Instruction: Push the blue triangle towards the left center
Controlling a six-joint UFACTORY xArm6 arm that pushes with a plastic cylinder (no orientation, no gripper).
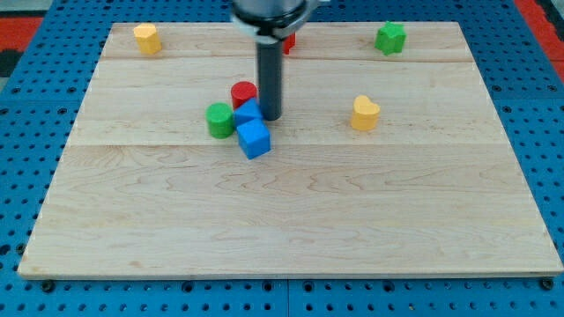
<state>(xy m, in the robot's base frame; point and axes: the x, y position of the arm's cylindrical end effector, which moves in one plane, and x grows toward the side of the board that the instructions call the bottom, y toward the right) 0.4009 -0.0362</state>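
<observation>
And here my tip [270,118] is planted on the wooden board [291,220], right in the thick of a little cluster a bit left of the board's middle and in its upper half. No fingers on this rig, so nothing to spread or clamp: it is a plain dark rod [269,79] standing straight up, its upper part running into the arm's housing [269,13] at the view's top. Pressed against the tip's left side sits a blue block [248,113], which looks to be the blue triangle (its outline is partly hidden by its neighbours, so I cannot be sure of the shape). Just below and slightly left of the tip lies a blue cube [254,139], touching the first blue block. Up and to the left of the tip, tucked just behind the blue block, is a red cylinder [243,92]; further left, beside the blue pair, stands a green cylinder [219,120]. Directly above the tip, near the board's top edge, a red block [288,40] peeks out from behind the rod, its shape impossible to read. Well to the tip's right, standing alone, is a yellow block [365,113] with a rounded, heart-like top. Far up and left of the tip, near the board's top-left corner, sits another yellow block [147,38]; far up and right, a green block [390,37] with a star-like outline. The board rests on a blue table [22,114].
</observation>
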